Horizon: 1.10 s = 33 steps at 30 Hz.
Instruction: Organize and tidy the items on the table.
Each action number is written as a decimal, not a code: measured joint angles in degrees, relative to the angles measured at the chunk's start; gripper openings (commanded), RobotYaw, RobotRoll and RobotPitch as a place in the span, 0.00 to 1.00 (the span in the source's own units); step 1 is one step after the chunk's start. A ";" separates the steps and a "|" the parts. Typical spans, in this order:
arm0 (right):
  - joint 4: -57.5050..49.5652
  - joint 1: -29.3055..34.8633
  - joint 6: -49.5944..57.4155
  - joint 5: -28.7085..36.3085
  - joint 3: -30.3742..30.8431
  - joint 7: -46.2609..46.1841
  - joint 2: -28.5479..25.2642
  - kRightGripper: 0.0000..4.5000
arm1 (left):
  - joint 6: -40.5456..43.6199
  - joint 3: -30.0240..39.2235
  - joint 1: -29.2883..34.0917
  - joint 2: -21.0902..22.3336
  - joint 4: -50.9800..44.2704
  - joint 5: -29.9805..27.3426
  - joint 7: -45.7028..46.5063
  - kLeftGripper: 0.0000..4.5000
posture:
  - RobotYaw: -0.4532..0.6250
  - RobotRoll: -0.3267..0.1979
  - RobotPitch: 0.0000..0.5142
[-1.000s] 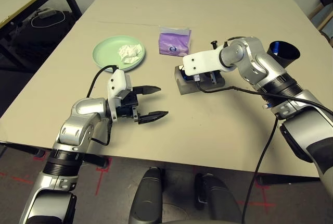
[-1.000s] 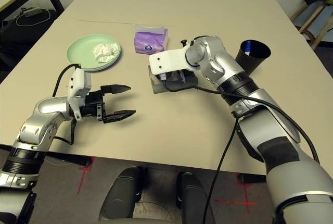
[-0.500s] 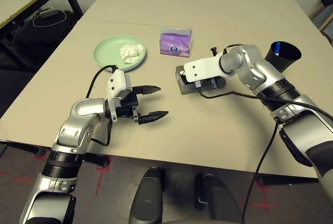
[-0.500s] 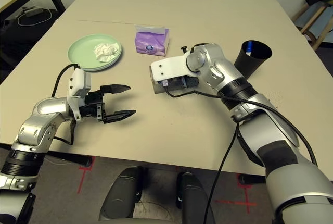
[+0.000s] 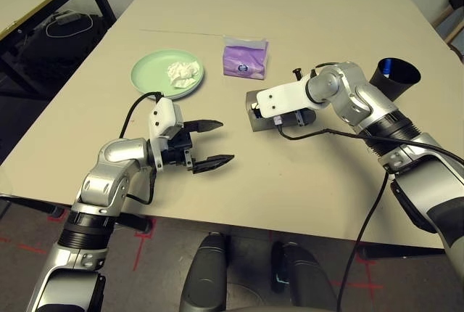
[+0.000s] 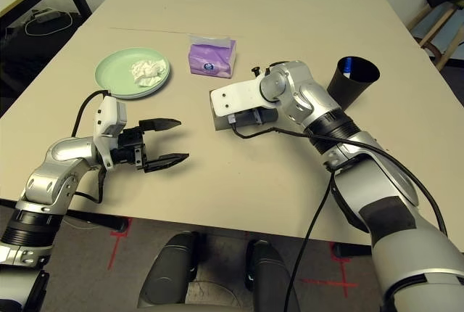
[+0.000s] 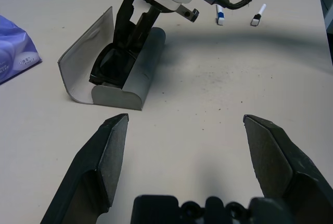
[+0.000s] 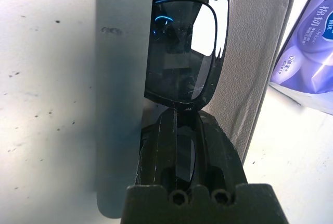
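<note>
**Sunglasses at the open case**

While the right hand (image 8: 179, 130) pinches the black sunglasses (image 8: 187, 41) inside the open grey glasses case (image 7: 112, 67) (mid-desk, beside the purple tissue packet (image 5: 244, 59)), the left hand (image 5: 206, 142) hovers with fingers apart above the desk (image 5: 290, 7).

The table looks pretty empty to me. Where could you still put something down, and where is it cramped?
The table is bare beyond the purple tissue packet, and along the near edge right of the left gripper. Cramped: between green plate, packet and grey glasses case, where the right gripper holds the sunglasses.
</note>
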 measured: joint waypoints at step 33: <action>-15.71 19.97 30.36 37.55 -34.27 -2.86 1.18 0.99 | -2.40 1.97 -8.91 -5.32 13.38 0.43 4.98 1.00 | 0.51 0.62 0.18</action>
